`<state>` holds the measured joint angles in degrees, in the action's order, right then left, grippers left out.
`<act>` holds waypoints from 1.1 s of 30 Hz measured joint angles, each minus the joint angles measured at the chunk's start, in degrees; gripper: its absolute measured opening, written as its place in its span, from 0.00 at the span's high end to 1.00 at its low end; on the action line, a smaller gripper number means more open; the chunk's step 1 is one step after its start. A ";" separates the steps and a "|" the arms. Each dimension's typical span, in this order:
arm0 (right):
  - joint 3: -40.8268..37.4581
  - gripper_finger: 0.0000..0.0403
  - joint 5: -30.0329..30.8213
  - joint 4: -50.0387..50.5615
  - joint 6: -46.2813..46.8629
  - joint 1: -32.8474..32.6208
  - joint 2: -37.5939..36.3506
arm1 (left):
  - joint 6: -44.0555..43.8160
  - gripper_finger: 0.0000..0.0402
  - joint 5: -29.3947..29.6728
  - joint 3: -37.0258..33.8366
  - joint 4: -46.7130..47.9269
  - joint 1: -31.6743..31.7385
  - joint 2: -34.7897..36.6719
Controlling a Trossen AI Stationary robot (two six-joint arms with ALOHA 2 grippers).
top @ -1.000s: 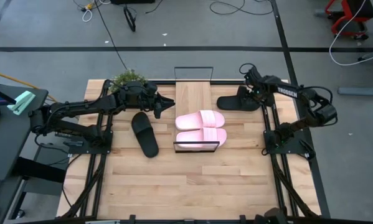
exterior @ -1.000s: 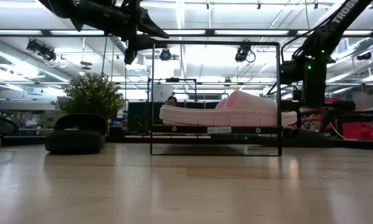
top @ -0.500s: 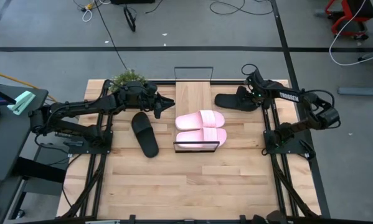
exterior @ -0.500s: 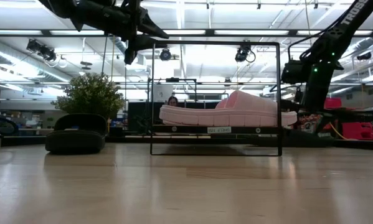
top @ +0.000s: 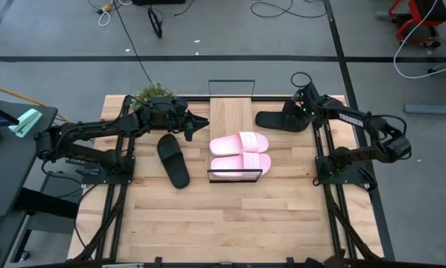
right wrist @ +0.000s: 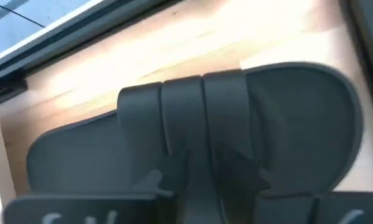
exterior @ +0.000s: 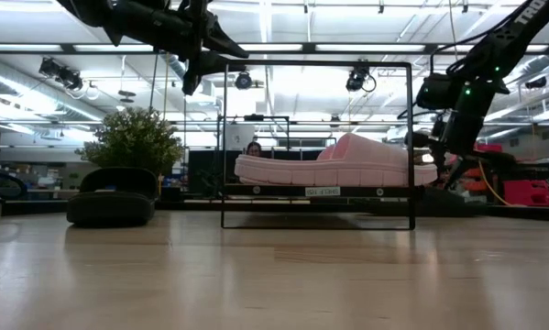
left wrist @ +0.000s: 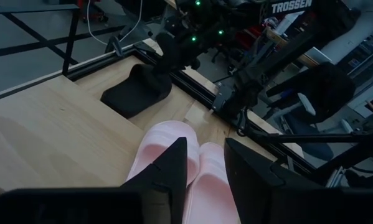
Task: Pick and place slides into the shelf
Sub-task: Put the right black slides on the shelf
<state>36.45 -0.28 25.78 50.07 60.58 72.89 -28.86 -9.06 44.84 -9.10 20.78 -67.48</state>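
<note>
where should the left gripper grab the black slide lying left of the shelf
Probably by its wide strap, coming straight down. The black slide lies flat, sole down, on the table beside the shelf, so the arched strap is the one raised part with room beneath for a finger. The left gripper is part open, behind it and to its right.

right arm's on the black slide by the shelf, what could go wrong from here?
1. The right gripper sits over the strap of the black slide; in the right wrist view its fingers bunch near the strap's middle, so the grasp may slip.
2. Two pink slides already fill the near half of the shelf, so a low carry may knock them.
3. The left gripper hovers at the shelf's left edge, so the arms may clash.
</note>
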 joint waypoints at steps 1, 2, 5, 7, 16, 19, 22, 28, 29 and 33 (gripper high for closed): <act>0.00 0.82 0.61 0.10 -0.01 -0.02 -0.39 | 0.00 0.72 0.00 0.00 0.00 0.00 0.00; 0.00 0.83 1.09 0.09 -0.03 -0.02 -0.74 | 0.00 0.72 0.00 0.00 0.00 0.00 0.00; 0.00 0.84 1.78 0.13 -0.08 0.02 -1.41 | 0.02 0.72 0.00 0.00 0.00 0.00 0.00; 0.00 0.80 1.84 0.18 -0.09 0.02 -1.70 | 0.04 0.71 0.00 0.00 0.00 0.00 0.00; 0.02 0.47 -0.22 4.40 -1.80 0.80 -4.56 | 0.02 0.72 0.00 0.00 0.00 0.00 0.00; 0.02 0.36 -0.40 8.32 -2.29 2.49 -4.72 | 0.04 0.72 -0.02 0.00 0.00 0.00 0.00; 0.02 0.29 -0.29 10.90 -3.39 4.33 -4.71 | 0.02 0.71 -0.02 0.00 0.00 0.01 0.00; 0.03 0.30 -4.71 5.28 -4.92 6.17 -4.66 | 0.02 0.72 -0.02 0.00 0.02 0.01 0.00; 0.04 0.31 -4.76 5.12 -4.91 6.43 -4.59 | 0.02 0.72 -0.02 0.00 0.02 0.00 0.00; -0.76 0.32 -7.51 3.36 -5.07 7.79 -3.66 | -0.04 0.72 -0.02 0.00 0.02 0.01 0.00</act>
<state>35.69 -7.79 29.14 45.01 68.36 69.23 -28.91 -9.08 44.84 -9.08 20.78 -67.48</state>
